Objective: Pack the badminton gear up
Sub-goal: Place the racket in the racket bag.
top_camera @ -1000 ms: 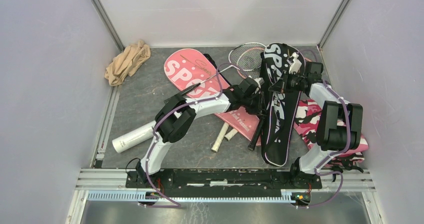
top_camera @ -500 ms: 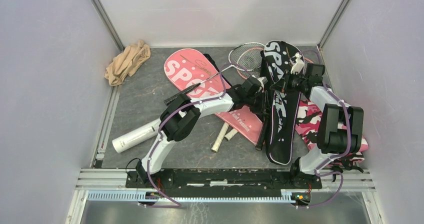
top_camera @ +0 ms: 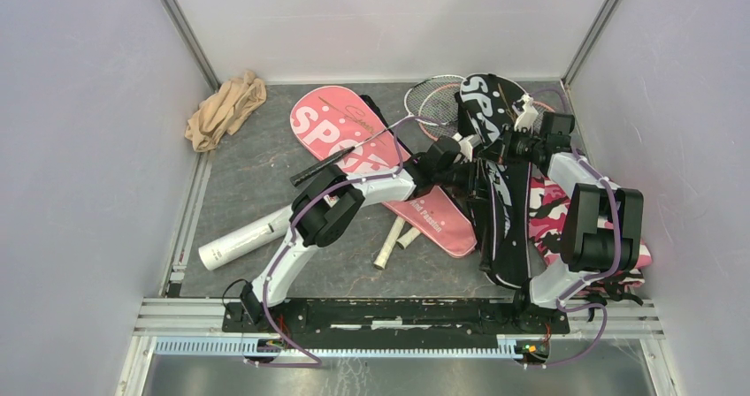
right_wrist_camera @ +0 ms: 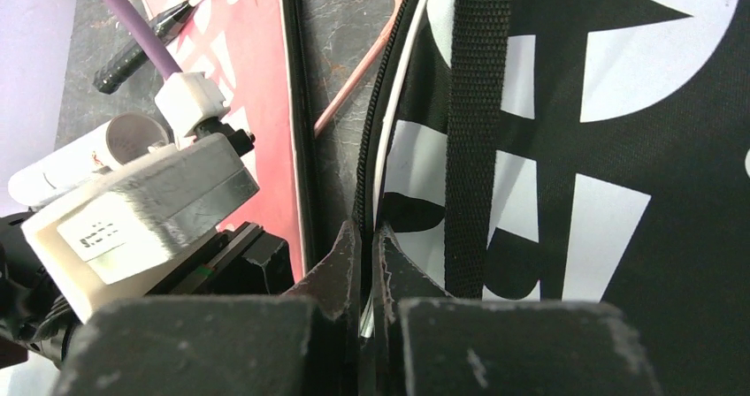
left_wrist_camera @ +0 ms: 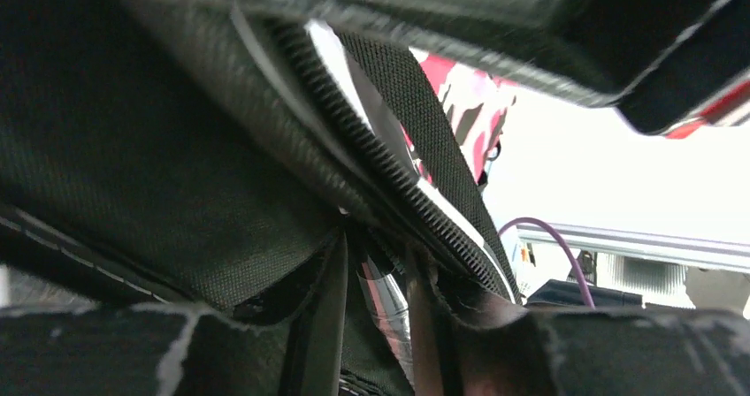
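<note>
Plainly, the black bag (top_camera: 502, 237) lettered SPORT takes up the right of centre in the top view. It runs from the upper middle down toward the lower right, and its lower end is near the right arm's base. The right gripper (right_wrist_camera: 364, 247) is pinched tight on the bag's zipped edge, with white piping caught between its fingertips. A black webbing strap (right_wrist_camera: 478, 131) runs down the bag just beside them. The left gripper (left_wrist_camera: 376, 277) meets the same bag from the left. Its fingers stand slightly apart with the zipper running down between them, but whether they pinch the cloth cannot be told.

Left of the black bag the pink bag (top_camera: 327, 118) lies flat, slanting from upper centre to the middle, with the left arm crossing over it. The stringed heads of the rackets (top_camera: 433, 100) show at upper centre, beside the black bag's top end. White handles (top_camera: 395, 237) stick out below the pink bag's lower edge. The white tube (top_camera: 237, 242) lies at the lower left. The pink camouflage cloth (top_camera: 544, 203) sits at the right, just beside the black bag and under the right arm. The beige cloth (top_camera: 225, 109) is bunched in the upper left corner of the grey table (top_camera: 256, 184).
</note>
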You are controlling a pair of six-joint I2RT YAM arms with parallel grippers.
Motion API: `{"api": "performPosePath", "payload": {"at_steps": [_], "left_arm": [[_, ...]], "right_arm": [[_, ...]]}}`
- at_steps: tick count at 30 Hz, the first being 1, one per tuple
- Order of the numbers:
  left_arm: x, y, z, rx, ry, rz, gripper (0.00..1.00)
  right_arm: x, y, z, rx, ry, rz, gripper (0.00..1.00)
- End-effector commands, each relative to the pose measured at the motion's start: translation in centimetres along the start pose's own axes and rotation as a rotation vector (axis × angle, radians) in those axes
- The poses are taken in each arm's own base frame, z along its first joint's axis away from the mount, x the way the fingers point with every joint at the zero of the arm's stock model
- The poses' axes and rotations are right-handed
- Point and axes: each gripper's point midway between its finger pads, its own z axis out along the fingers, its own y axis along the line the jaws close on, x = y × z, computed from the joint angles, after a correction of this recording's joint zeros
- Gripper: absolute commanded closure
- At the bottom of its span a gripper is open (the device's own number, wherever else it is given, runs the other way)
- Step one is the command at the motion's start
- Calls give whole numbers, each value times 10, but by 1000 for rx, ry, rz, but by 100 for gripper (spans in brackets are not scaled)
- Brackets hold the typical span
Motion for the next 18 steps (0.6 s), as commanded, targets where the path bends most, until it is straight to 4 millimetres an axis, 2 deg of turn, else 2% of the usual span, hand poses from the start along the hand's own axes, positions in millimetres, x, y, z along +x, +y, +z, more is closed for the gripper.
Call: {"api": "performPosePath", "payload": {"at_steps": [1,7,13,18], "left_arm": [[-23,-45,-5,209,-57,70,62],[-16,-35,1,206,-34,72,60],[-18,-30,7,204,-35,74,58],[-10,-23,11,222,-13,18,54]], "right_arm": [[-4,24,-6,-76,-3,-5,100],[-4,24,-6,-81,-2,4,100],[-4,27,-6,-89,-13,13,100],[-7,30,-7,-104,-34,21,100]]}}
